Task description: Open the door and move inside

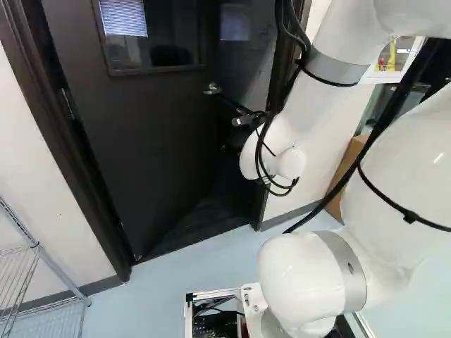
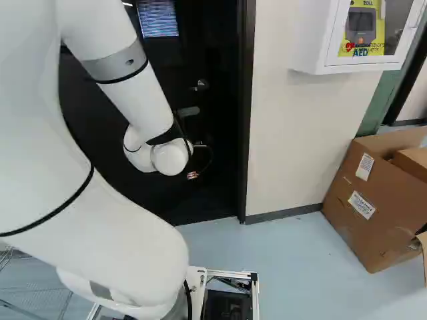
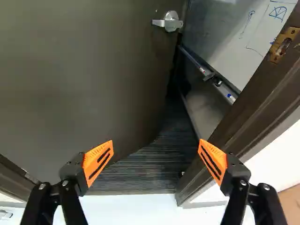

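The dark door [image 1: 148, 141], hinged at its left, stands part-way open, swung inward. Its lever handle [image 1: 212, 89] also shows in the wrist view as a silver handle [image 3: 171, 21], far ahead of the fingers and touched by neither. A small part of my gripper [image 2: 193, 175] shows beyond the arm in the right base view, at the doorway. Seen from the wrist, the gripper [image 3: 155, 149] has its fingers wide apart with nothing between them. Dark ribbed floor [image 3: 145, 166] lies beyond the threshold, between the door and the door frame [image 3: 229, 126].
Inside, a whiteboard [image 3: 225, 33] with a marker tray [image 3: 213, 77] runs along the wall. Right of the doorway are a pale wall [image 2: 293, 133], a white cabinet [image 2: 313, 50] and a cardboard box [image 2: 360, 207]. A wire rack [image 1: 42, 274] stands left of the door.
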{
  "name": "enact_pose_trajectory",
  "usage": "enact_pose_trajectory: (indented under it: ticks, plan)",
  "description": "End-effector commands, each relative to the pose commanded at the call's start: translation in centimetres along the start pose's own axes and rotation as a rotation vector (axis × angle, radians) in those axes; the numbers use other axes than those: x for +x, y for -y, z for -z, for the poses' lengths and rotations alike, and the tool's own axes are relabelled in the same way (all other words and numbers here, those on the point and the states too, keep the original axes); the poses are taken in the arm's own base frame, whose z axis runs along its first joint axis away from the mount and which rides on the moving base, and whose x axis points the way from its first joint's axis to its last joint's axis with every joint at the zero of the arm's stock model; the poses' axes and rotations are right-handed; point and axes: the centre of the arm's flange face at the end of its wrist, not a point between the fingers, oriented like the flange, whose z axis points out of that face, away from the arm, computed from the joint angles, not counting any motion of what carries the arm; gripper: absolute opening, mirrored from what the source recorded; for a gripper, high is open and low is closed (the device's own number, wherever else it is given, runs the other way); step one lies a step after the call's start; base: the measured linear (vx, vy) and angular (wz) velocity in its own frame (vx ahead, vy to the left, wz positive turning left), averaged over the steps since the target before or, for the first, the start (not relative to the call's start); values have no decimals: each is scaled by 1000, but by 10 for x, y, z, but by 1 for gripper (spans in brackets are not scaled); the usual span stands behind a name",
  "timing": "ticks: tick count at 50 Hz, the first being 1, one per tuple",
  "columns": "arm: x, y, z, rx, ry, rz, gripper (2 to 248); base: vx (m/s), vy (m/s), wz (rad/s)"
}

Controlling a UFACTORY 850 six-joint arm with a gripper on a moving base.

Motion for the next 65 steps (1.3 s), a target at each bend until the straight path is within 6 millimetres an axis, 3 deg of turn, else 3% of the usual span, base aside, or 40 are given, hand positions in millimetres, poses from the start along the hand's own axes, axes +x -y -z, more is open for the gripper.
enact_pose_trajectory:
  ticks: [15, 65]
  plan:
    - [0, 0, 0, 0, 0, 0, 247, -2, -4, -31]
    - [0, 0, 0, 0, 0, 0, 247, 47, 79, -17]
